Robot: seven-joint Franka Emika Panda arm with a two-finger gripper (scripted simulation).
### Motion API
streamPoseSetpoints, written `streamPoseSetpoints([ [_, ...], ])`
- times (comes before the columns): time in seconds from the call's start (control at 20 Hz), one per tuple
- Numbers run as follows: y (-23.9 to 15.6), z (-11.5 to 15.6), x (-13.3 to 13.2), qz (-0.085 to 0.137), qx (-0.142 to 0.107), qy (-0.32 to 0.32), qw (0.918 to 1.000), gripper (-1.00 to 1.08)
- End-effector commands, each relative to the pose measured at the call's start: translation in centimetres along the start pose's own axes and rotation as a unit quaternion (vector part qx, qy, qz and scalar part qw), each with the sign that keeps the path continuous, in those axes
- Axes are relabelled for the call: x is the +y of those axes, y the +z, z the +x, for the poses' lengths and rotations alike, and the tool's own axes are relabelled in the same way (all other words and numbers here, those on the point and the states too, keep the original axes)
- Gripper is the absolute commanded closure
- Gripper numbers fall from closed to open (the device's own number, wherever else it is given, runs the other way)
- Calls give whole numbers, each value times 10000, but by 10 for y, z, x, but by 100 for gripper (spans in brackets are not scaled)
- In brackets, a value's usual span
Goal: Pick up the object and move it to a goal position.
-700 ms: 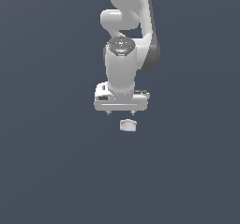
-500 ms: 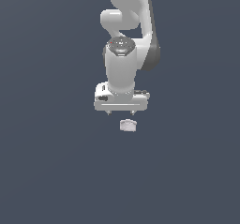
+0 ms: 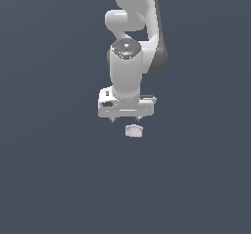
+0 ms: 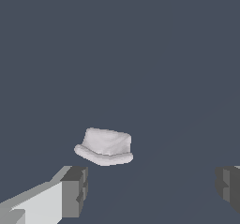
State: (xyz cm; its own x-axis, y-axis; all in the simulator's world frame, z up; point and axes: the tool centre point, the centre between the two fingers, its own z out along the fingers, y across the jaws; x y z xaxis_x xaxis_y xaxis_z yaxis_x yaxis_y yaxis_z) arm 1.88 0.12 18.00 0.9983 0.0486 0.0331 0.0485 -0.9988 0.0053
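One small whitish-grey object, one robot arm, one end effector with two fingers.

Plain dark slate-grey table, flat and unmarked, filling both views. Directly on it, only one small whitish-grey rounded lump with flattish top and flared base.

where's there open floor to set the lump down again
Bare grey floor runs on every side of the object. The only crowded spot is right by it, where the open gripper hangs just above and behind.
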Motion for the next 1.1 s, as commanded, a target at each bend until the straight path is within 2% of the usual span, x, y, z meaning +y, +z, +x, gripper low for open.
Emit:
streamPoseSetpoints([
  [0.0,0,0,0,-2,5,-5,10000,-92],
  [0.3,1,0,-1,-3,-4,-136,9999,-92],
  [0.65,7,-2,-3,-11,-23,-621,9981,-92],
  [0.85,12,-3,-5,-15,-39,-1055,9944,-92],
  [1.05,18,-5,-8,-16,-60,-1600,9871,-92],
])
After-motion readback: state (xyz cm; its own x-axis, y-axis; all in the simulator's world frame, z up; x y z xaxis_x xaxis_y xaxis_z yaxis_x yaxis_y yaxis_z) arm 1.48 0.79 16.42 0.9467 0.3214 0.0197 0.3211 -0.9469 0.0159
